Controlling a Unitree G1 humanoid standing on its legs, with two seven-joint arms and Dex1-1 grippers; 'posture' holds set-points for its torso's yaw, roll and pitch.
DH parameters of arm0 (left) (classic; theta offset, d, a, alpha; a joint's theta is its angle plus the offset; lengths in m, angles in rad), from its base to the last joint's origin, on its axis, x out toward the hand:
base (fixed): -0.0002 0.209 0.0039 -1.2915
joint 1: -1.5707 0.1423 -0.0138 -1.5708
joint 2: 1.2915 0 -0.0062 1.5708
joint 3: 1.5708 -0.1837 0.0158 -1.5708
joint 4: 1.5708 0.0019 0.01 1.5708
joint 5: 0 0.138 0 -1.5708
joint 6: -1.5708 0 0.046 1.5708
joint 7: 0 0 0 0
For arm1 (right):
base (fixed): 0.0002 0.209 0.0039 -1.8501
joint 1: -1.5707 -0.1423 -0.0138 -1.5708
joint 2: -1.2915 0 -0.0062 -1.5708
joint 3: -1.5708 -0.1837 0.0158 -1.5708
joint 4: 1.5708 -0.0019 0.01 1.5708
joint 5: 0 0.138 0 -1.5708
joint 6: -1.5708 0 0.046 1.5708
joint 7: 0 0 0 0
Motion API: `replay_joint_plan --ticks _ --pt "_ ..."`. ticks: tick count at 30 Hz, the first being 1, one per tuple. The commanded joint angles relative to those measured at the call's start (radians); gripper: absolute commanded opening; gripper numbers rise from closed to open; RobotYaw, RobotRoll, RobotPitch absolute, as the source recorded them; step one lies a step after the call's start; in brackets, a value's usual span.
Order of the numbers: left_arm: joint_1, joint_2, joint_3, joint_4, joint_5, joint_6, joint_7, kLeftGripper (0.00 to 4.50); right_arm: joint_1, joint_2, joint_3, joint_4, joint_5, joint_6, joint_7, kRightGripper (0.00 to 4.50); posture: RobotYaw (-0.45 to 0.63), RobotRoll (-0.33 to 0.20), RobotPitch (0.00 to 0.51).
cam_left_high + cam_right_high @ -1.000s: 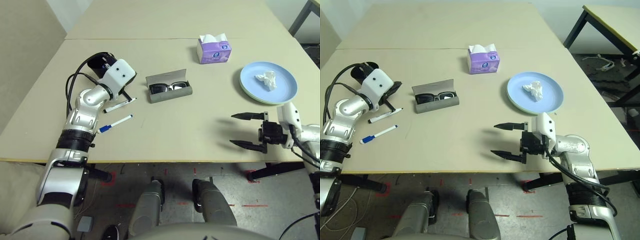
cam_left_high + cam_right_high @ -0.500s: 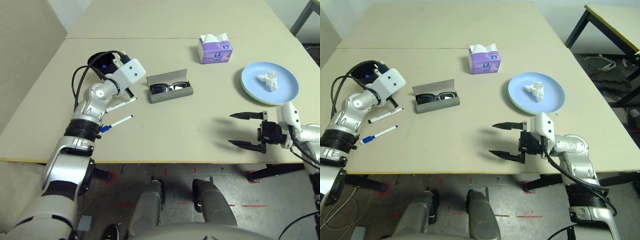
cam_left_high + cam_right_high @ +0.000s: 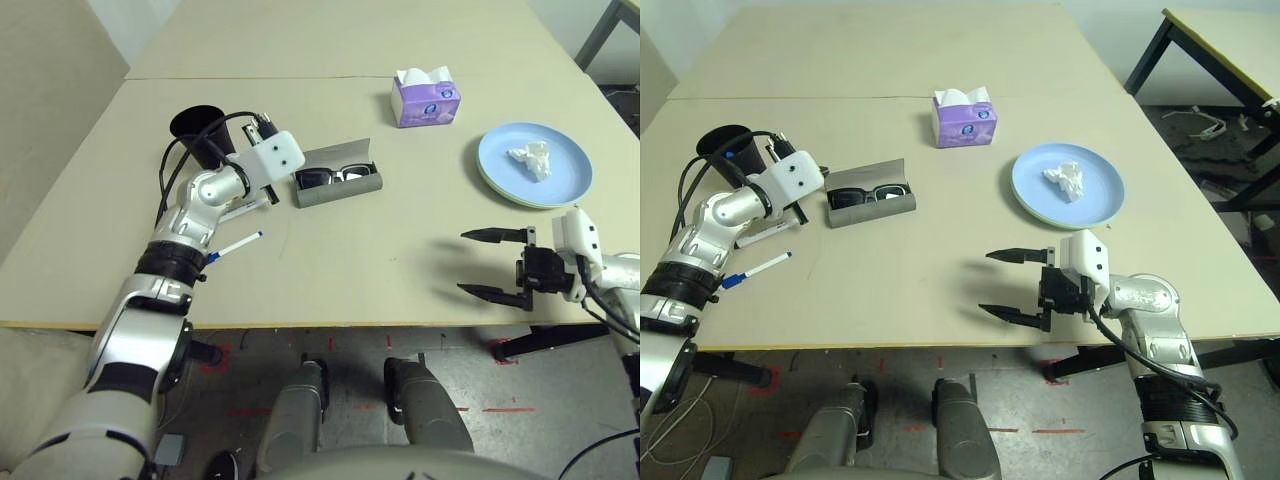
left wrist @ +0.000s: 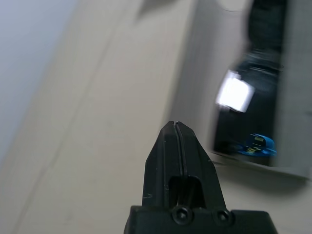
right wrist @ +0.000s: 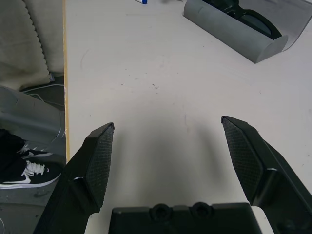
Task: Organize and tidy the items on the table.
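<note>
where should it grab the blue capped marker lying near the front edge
Grip the blue-capped marker across the middle of its white barrel, coming straight down from above. It lies flat on the table with bare surface on both long sides, so jaws set crosswise to its length can likely close around it; the left gripper is nearer.

Beige table (image 3: 940, 250), seam across the far part. On it: black cup (image 3: 197, 128) far left, two markers near it (blue cap (image 3: 755, 270), other (image 3: 765, 233) half hidden), open grey case (image 3: 338, 180) centre-left, purple tissue box (image 3: 425, 98) far centre, blue plate (image 3: 570, 185) right.
</note>
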Motion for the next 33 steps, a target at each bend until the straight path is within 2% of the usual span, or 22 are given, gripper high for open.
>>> replay_joint_plan --ticks 1,14,25,33 --pt "0.024 0.019 0.008 -0.033 -0.012 0.009 -0.020 0.04 -0.010 -0.003 0.018 -0.007 0.003 0.004 0.004 4.50 -0.21 0.000 0.193" --pt "-0.017 0.005 0.072 -0.027 -0.056 0.086 0.043 0.04 -0.005 -0.014 0.028 -0.001 -0.001 -0.004 0.008 4.50 -0.22 0.000 0.193" --pt "-0.068 -0.023 0.050 0.131 -0.016 0.113 0.131 0.04 0.008 -0.027 0.017 -0.023 0.013 0.001 0.003 4.50 -0.24 0.000 0.188" --pt "-0.090 -0.048 0.038 0.192 0.002 0.086 0.152 0.04 0.006 0.007 -0.038 -0.100 0.132 0.197 -0.119 4.50 -0.25 0.000 0.189"
